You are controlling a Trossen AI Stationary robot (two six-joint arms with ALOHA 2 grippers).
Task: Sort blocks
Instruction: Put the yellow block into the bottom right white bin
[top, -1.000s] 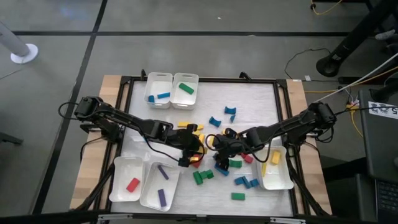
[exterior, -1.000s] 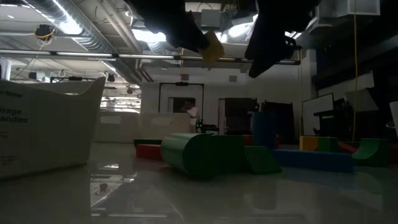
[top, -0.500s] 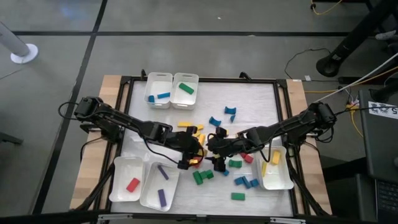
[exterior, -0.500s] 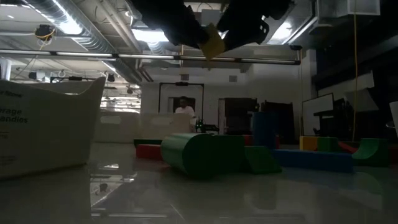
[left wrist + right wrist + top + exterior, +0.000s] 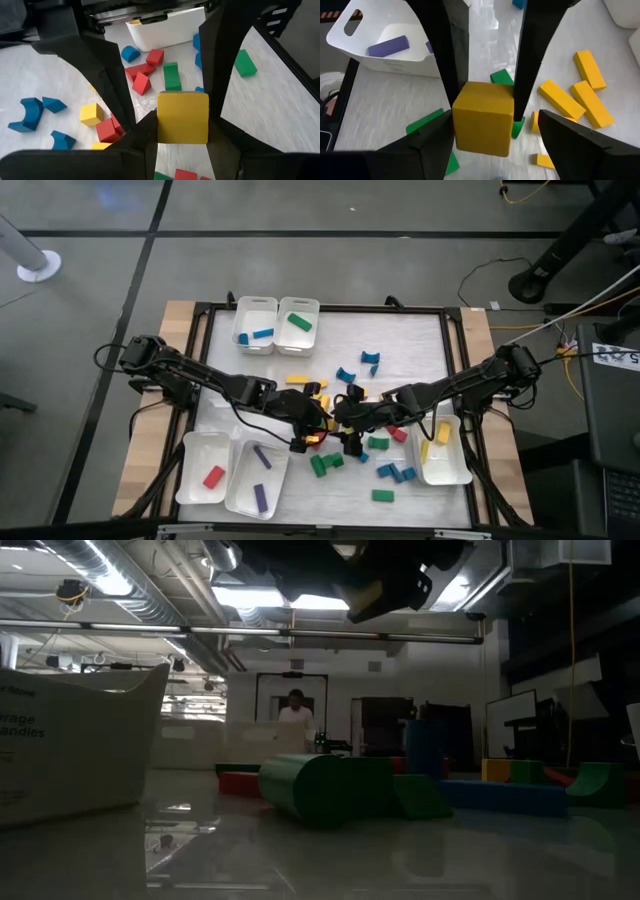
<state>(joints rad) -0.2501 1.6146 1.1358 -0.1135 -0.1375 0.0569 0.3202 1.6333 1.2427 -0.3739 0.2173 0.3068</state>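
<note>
A yellow cube (image 5: 182, 117) is held in the air over the middle of the table, between my two grippers, which face each other. My left gripper (image 5: 182, 131) is shut on it and shows in the high view (image 5: 322, 423). My right gripper (image 5: 495, 125) is open. It comes from the table's right (image 5: 347, 420), and its fingers stand on either side of the same cube (image 5: 482, 120); a gap shows beside one of them. Loose red, blue, green and yellow blocks (image 5: 385, 470) lie on the table below. My left gripper pinches the yellow cube by two opposite side faces (image 5: 162, 125) between its two fingers. The fingers come from the table's left. The cube is lifted clear of the table and sits square in the hold.
White trays stand at the edges: one with a blue block (image 5: 255, 327) and one with a green block (image 5: 298, 320) at the far side, a red (image 5: 205, 470) and a purple one (image 5: 258, 482) near left, a yellow one (image 5: 440, 448) at the right.
My right gripper has moved toward the table's left, up to my left gripper, and now stands around the yellow cube. My left gripper has kept its hold on the cube and stayed almost where it was.
</note>
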